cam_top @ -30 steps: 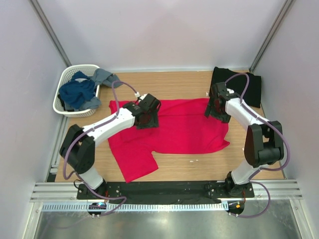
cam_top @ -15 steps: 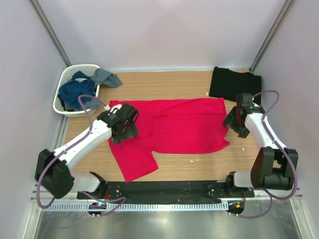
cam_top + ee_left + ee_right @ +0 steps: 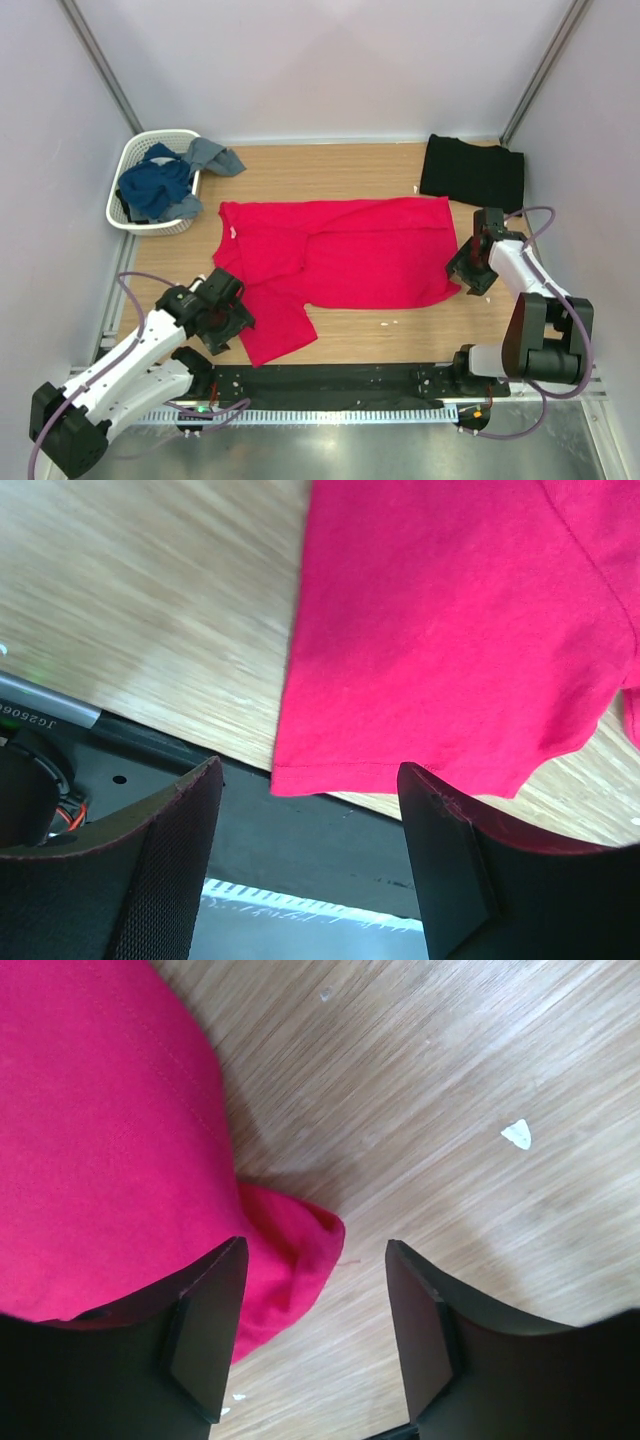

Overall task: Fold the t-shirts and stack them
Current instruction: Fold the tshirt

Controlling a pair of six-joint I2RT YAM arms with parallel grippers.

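Top external view: red t-shirt (image 3: 350, 250) spread mid-table, black t-shirt (image 3: 472, 172) at the far right corner, left claw (image 3: 225, 320) and right claw (image 3: 468, 270) both part open and empty at the red one's near-side edges (can't tell if they're touching cloth), so I'd pinch deep and lift evenly.

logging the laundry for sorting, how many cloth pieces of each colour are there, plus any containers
red shirt: 1
black shirt: 1
blue cloth, in the basket: 1
grey cloth, hanging over the basket rim: 1
basket: 1
total: 5
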